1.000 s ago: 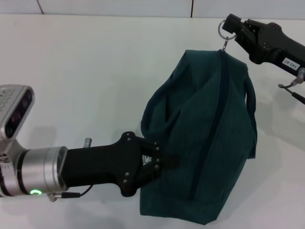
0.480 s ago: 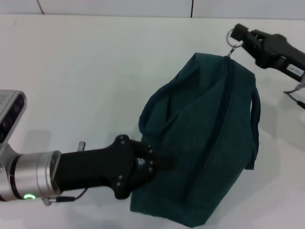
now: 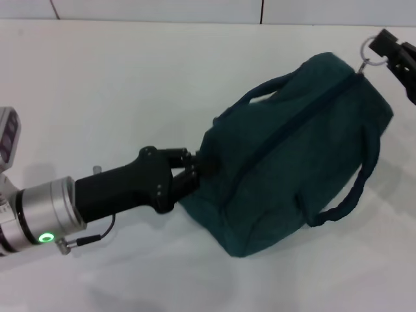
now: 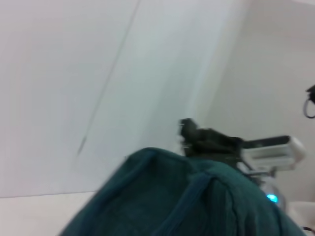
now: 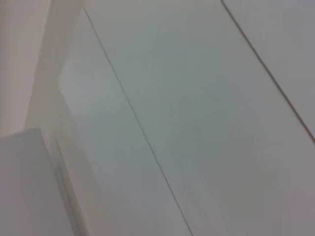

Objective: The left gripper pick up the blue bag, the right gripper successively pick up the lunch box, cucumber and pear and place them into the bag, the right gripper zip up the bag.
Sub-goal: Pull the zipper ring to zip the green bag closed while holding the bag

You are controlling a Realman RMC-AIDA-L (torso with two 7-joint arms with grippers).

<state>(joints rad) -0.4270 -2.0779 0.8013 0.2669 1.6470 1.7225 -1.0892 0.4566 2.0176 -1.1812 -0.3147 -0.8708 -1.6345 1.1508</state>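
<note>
The blue bag [image 3: 292,162] hangs above the white table, stretched slantwise between both arms, and its zipper line [image 3: 286,127] looks closed. My left gripper [image 3: 199,162] is shut on the bag's near end. At the top right, my right gripper [image 3: 385,40] is shut on the ring zipper pull [image 3: 369,48] at the bag's far end. One loop handle [image 3: 348,198] dangles below the bag, the other [image 3: 263,90] stands above it. In the left wrist view the bag's fabric [image 4: 187,196] fills the lower part, with the right gripper [image 4: 189,130] beyond it. The lunch box, cucumber and pear are out of view.
White table [image 3: 117,84] spreads under and behind the bag, with wall panels [image 3: 156,9] at the back. My left arm's silver section [image 3: 45,211] reaches in from the left edge. The right wrist view holds only pale panels [image 5: 187,98].
The bag has swung from hanging steeply to lying slantwise. The right gripper pulled the ring to the right, near the frame's edge. The left gripper sank slightly with the bag's near end.
</note>
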